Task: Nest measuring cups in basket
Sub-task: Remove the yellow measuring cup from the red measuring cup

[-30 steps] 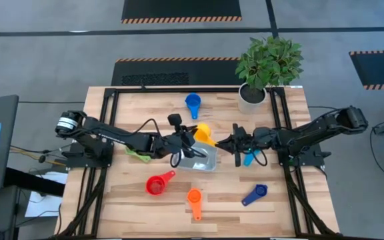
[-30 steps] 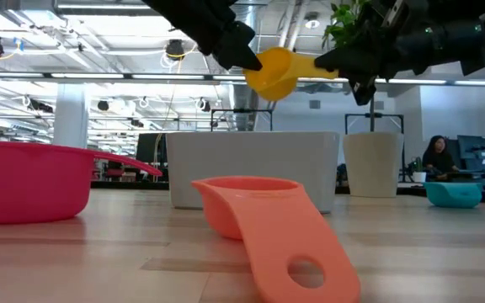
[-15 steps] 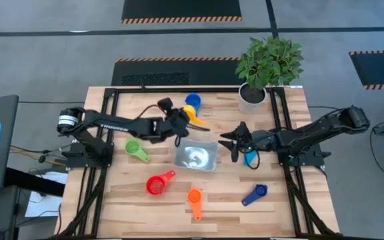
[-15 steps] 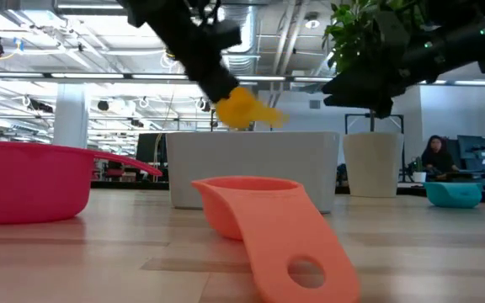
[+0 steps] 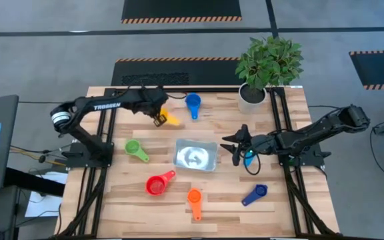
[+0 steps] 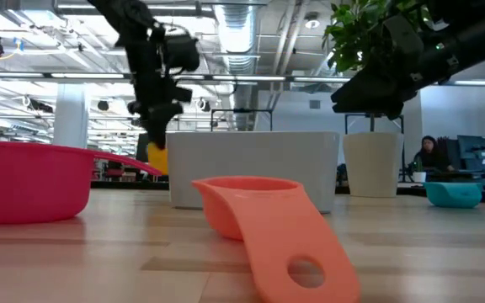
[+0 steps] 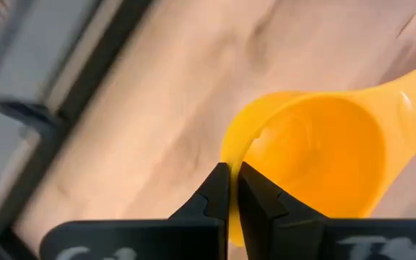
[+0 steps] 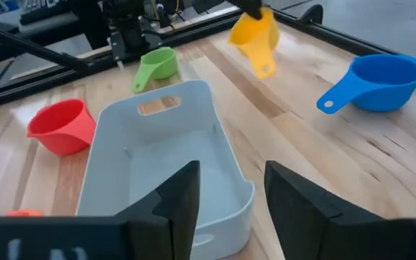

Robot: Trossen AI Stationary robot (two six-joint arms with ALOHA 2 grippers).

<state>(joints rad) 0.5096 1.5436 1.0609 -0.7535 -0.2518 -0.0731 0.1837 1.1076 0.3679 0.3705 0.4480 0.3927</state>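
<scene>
Yellow cup (image 5: 170,119) pinched at its rim by left pincer (image 5: 159,118) at far left of worktop (image 5: 219,193), right pincer (image 5: 234,144) spread beside basket (image 5: 195,157)

A potted plant (image 5: 267,63) in a white pot (image 5: 252,95) stands at the table's (image 5: 292,213) far right corner. Beyond the table, hazard-striped dark mats (image 5: 179,9) lie on the grey floor. A person (image 6: 432,156), seemingly seated, shows far off at right.

Light blue cup (image 5: 248,160) mostly hidden under right end effector (image 5: 234,144).
</scene>
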